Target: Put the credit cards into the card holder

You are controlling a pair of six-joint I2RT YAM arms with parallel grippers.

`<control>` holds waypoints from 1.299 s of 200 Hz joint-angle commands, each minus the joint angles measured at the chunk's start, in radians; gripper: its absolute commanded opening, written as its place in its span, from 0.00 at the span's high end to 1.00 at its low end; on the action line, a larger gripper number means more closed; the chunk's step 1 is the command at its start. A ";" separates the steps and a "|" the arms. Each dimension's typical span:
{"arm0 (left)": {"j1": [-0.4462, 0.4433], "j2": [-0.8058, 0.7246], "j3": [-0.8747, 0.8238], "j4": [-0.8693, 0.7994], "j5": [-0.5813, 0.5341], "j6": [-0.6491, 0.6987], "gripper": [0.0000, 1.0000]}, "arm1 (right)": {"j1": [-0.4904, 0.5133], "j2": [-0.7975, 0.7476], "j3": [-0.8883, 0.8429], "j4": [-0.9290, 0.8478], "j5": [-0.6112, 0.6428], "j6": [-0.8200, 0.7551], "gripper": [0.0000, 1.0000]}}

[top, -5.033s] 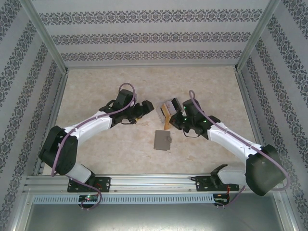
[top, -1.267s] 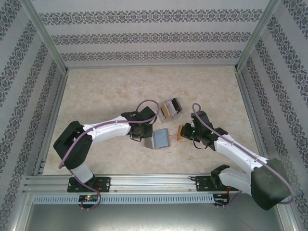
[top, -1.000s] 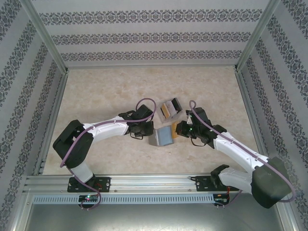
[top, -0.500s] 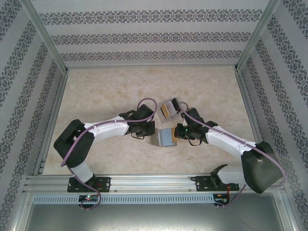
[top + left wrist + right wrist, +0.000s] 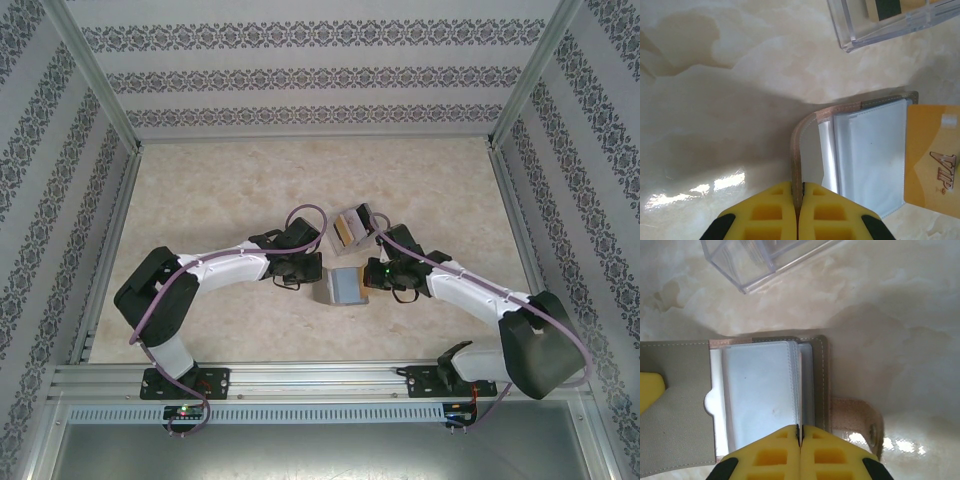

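Papered walls (image 5: pixel 320 70) in grey ornamental bands on three sides, braced by slanting aluminium posts (image 5: pixel 90 70). Beneath them a beige marbled table (image 5: pixel 230 180), glossy enough to carry bright glints in the wrist views, closed off at the near edge by a metal rail (image 5: pixel 320 378). Bolted there, the left arm (image 5: pixel 215 265) and the right arm (image 5: pixel 470 295), white and black, each trailing a purple cable (image 5: pixel 300 215), both bent inward toward mid-table. Between their tips, the card holder (image 5: pixel 343 287) (image 5: pixel 865 160) (image 5: pixel 760 390): grey outside, tan along the edges. Lies open on the table, clear inner sleeves showing. Just beyond it, near but apart, a clear plastic box (image 5: pixel 352 225) (image 5: pixel 890 20) (image 5: pixel 760 260) holding tan cards (image 5: pixel 885 7) with a dark stripe. Left gripper (image 5: pixel 310 270) (image 5: pixel 797 200) clamped, yellow pads together, on the thin edge of the holder's left cover, holding that cover raised off the sleeves. Right gripper (image 5: pixel 372 272) (image 5: pixel 800 440) likewise pinched tight, on the gold credit card (image 5: pixel 932 160) lettered VIP, overlapping the right edge of the sleeves in the left wrist view, showing as a thin line between the pads in the right wrist view. Right of the sleeves, a tan strap (image 5: pixel 860 420) with a snap stud, flat on the table beside the right pads.
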 commanded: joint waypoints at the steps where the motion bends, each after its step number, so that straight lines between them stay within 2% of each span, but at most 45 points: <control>1: 0.005 0.027 0.011 0.008 0.018 0.003 1.00 | -0.006 0.013 -0.013 0.009 0.000 -0.023 0.98; 55: 0.005 0.042 0.001 0.038 0.033 -0.006 1.00 | 0.040 0.066 -0.010 0.108 -0.047 0.036 0.98; 81: 0.005 0.043 0.000 0.038 0.035 -0.006 1.00 | 0.055 0.039 0.016 0.086 -0.032 0.042 0.98; 118: 0.005 0.040 -0.003 0.039 0.030 -0.008 0.99 | 0.053 -0.019 0.060 -0.042 0.082 0.024 0.97; 166: 0.005 0.038 -0.013 0.049 0.022 -0.010 0.98 | 0.067 -0.066 0.091 -0.058 0.045 0.044 0.95; 184: 0.005 0.039 -0.013 0.052 0.023 -0.013 0.97 | 0.079 -0.084 0.073 -0.008 0.019 0.061 0.95; 208: 0.005 0.036 -0.019 0.056 0.015 -0.018 0.95 | 0.091 -0.019 0.073 0.065 -0.084 0.097 0.96; 235: 0.005 0.035 -0.015 0.048 0.006 -0.019 0.90 | 0.134 0.066 0.061 0.135 -0.089 0.143 0.97; 247: 0.005 0.030 -0.009 0.028 -0.002 -0.018 0.88 | 0.142 0.093 0.058 0.124 -0.051 0.158 0.97; 260: 0.005 0.015 -0.011 0.002 -0.019 -0.017 0.82 | 0.138 0.115 0.042 0.128 -0.017 0.164 0.97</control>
